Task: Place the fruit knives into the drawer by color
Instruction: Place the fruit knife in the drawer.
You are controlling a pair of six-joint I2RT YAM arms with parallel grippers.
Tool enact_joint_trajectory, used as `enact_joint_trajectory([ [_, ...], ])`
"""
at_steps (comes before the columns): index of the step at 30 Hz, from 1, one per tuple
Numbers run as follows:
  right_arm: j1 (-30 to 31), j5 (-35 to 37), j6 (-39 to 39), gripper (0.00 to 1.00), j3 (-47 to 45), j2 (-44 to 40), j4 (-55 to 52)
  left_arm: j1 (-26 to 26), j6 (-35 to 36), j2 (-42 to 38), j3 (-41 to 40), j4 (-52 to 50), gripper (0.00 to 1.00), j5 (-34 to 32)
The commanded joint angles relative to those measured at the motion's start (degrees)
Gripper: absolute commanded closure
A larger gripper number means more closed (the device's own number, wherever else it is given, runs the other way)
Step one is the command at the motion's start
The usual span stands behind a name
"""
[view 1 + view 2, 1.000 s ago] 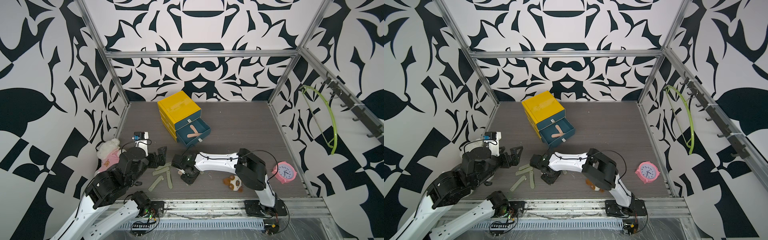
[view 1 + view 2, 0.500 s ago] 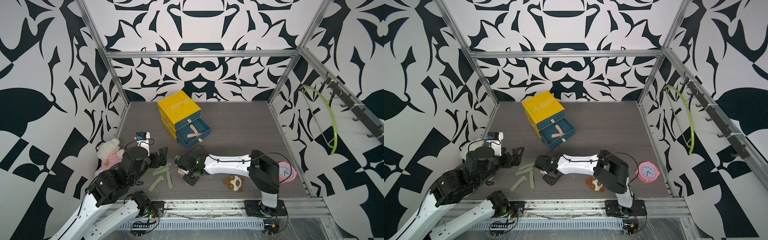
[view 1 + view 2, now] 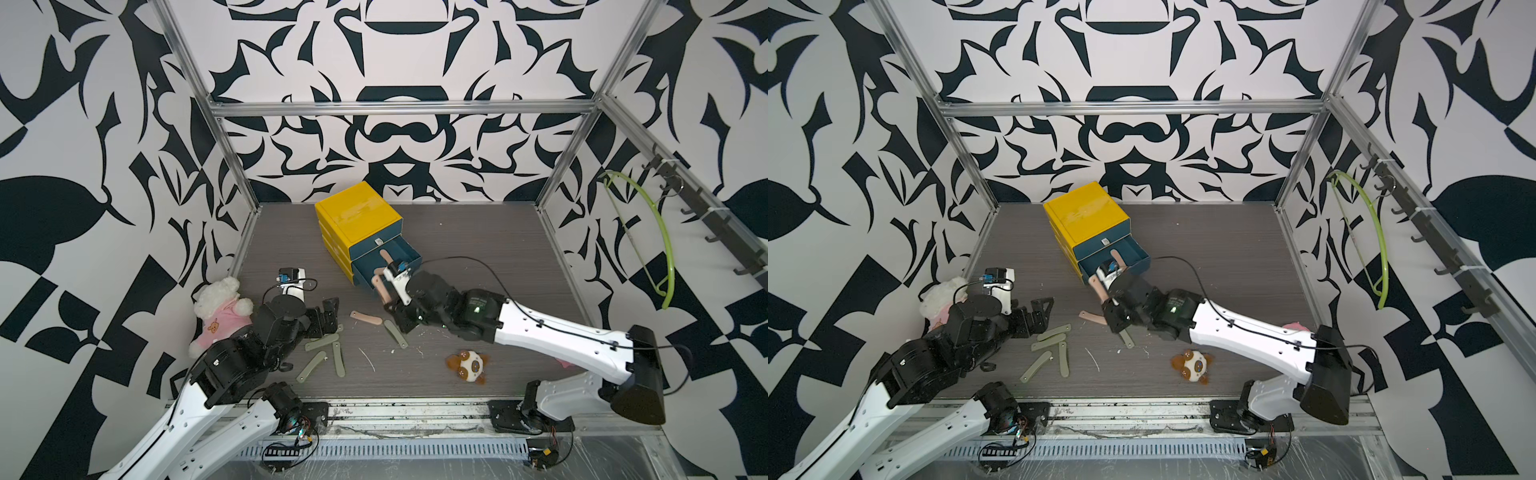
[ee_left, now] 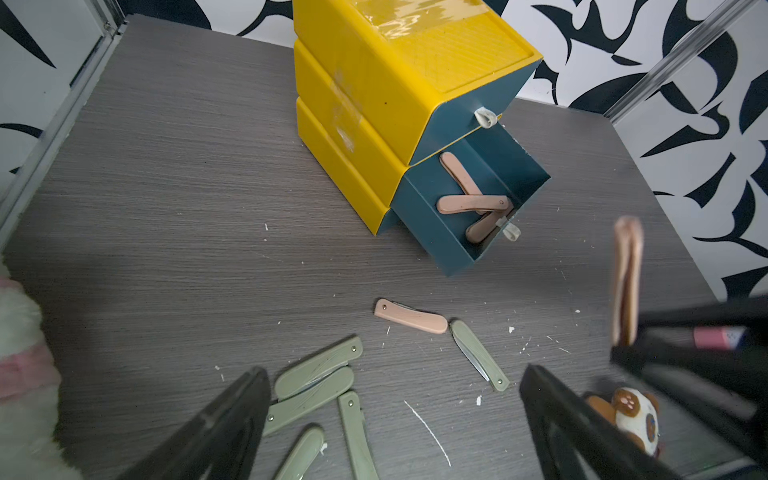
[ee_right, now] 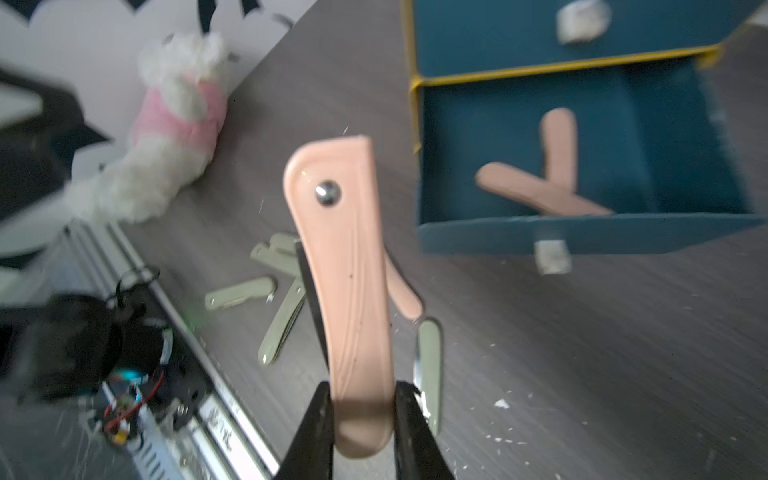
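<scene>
Right fingers (image 5: 313,436): clenched on the lower end of the held peach knife (image 5: 349,291), which stands upright between them, rivet end up.
Held knife's place: off the tabletop (image 3: 478,232), near the front of the open drawer (image 4: 424,237). It looks short of the drawer's front wall, though the blurred right wrist view leaves that unsure.
Left fingers (image 4: 232,424): spread wide, grasping nothing, well above the tabletop.
Olive knives (image 4: 320,365): four lie flat in a loose cluster just by the left fingers.
Fifth olive knife (image 4: 478,355): apart from the cluster, toward the right arm.
Loose peach knife (image 4: 409,321): flat on the tabletop, one end just beside the fifth olive knife.
Open drawer: the middle one of three in the yellow cabinet (image 4: 353,83), with the top drawer shut.
Stored peach knives (image 4: 471,204): three, crossed over one another inside the open drawer.
Brown-and-white plush (image 3: 467,365): on the tabletop beside the right arm.
White plush in pink (image 3: 222,307): by the wall, near the left arm.
</scene>
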Motion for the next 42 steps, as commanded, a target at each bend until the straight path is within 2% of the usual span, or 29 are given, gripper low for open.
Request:
enact_joint_trajectory([
  [1, -5.5, -0.7, 9.5, 1.00, 2.8, 1.3, 1.7, 0.0, -1.4, -0.3, -1.4, 1.2, 0.01, 0.9],
  [11, -13.6, -8.1, 23.9, 0.99, 11.6, 13.7, 5.2, 0.0, -2.0, 2.0, -2.7, 1.4, 0.01, 2.5],
  [18, -15.0, -10.2, 25.8, 0.96, 14.5, 19.2, 6.2, 0.0, -2.4, 3.2, -3.7, 4.4, 0.01, 4.5],
  [19, -15.1, -10.5, 25.7, 0.93, 15.0, 20.0, 6.5, 0.0, -2.4, 3.3, -3.9, 4.5, 0.01, 4.7],
  [23, -15.4, -11.4, 25.0, 0.72, 15.9, 21.7, 7.1, 0.0, -2.3, 3.5, -4.1, 4.6, 0.01, 5.0],
  [26, -15.5, -11.3, 23.7, 0.62, 16.4, 21.7, 7.5, 0.0, -2.3, 3.4, -4.1, 4.4, 0.01, 5.2],
  [31, -15.5, -10.5, 21.5, 0.57, 16.6, 19.9, 6.9, 0.0, -1.9, 2.9, -3.9, 4.3, 0.01, 5.1],
  [36, -15.2, -10.4, 19.4, 0.56, 13.9, 15.6, 6.7, 0.0, -1.2, 3.4, -4.2, 4.5, 0.01, 5.1],
  [42, -9.8, -8.5, 7.6, 0.58, 10.5, 9.2, 3.7, 0.0, -2.1, 3.8, -5.1, 5.1, 0.01, 5.1],
])
